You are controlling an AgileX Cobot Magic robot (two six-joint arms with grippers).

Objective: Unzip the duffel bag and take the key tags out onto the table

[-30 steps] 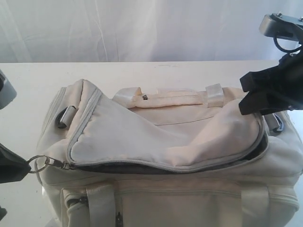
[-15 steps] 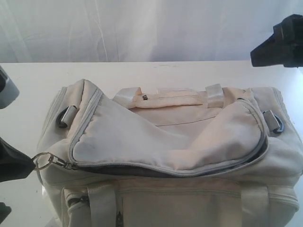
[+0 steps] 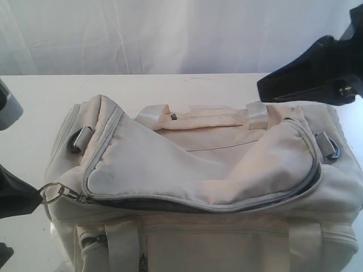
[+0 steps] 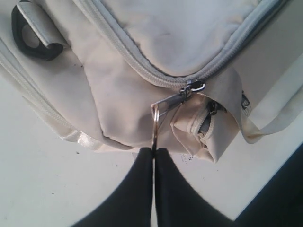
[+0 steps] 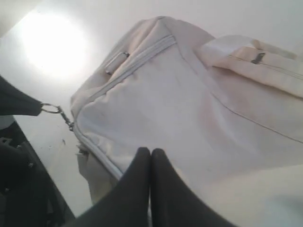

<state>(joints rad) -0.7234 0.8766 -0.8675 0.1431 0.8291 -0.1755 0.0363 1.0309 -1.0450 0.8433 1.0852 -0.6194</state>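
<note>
Your left gripper (image 3: 33,196) had its jaws pinched on the metal ring (image 3: 50,192) of the zipper (image 3: 198,205), at the left end of the duffel bag (image 3: 198,164). The bag lay on the table (image 3: 34,102) with its long axis running left to right, and the zip gaped along the near side. Over the bag's right end your right gripper (image 3: 265,90) hung above the fabric, jaws pressed together on nothing.

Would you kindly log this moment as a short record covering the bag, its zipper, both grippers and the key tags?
bag: cream duffel bag on the white table
zipper: undone along the near side, flap lying over the gap
left gripper: shut on the zipper ring
right gripper: shut, empty, above the bag
key tags: not visible
</note>
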